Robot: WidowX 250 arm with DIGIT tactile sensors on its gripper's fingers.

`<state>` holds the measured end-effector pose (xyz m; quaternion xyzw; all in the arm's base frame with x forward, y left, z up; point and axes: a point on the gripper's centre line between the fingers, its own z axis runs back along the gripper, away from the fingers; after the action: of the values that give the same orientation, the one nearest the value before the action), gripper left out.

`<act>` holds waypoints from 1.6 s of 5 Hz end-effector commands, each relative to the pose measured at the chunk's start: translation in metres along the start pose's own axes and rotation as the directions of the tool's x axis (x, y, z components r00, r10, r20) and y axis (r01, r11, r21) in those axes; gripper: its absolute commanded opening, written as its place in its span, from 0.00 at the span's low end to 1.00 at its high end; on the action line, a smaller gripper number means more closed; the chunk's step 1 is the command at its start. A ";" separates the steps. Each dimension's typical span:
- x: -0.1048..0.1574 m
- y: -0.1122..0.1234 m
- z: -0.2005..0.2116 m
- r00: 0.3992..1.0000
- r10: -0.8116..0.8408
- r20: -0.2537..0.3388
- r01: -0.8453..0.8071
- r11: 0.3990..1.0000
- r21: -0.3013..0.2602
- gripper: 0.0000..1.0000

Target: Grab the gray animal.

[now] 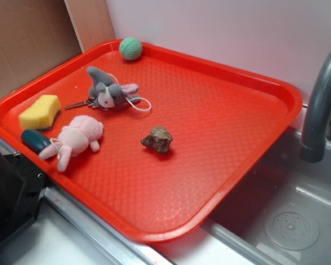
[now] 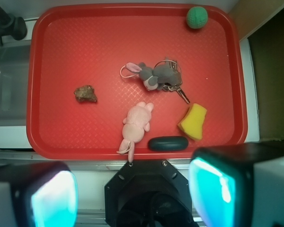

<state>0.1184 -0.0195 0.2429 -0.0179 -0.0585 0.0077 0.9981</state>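
The gray animal (image 1: 107,91) lies on its side in the far left part of the red tray (image 1: 254,83). It has long ears with pink inside, a white loop cord (image 1: 140,105) and a small bunch of keys (image 1: 80,103) beside it. In the wrist view it lies at the tray's middle right (image 2: 156,75). My gripper (image 2: 132,194) is open and empty, its two fingers (image 2: 213,189) wide apart. It hangs high above the tray's near edge, well apart from the toy. The gripper is out of the exterior view.
On the tray are a pink plush bunny (image 1: 77,138), a yellow sponge (image 1: 39,112), a dark oblong object (image 1: 36,142), a brown rock (image 1: 157,139) and a green ball (image 1: 131,48). A gray faucet (image 1: 320,105) and a sink (image 1: 287,221) lie to the right.
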 end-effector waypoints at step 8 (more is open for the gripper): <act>0.073 0.027 -0.223 0.505 -0.862 -0.034 0.863 0.506 -0.009 0.60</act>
<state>0.2132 0.0128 0.0298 0.0206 -0.0452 -0.4828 0.8743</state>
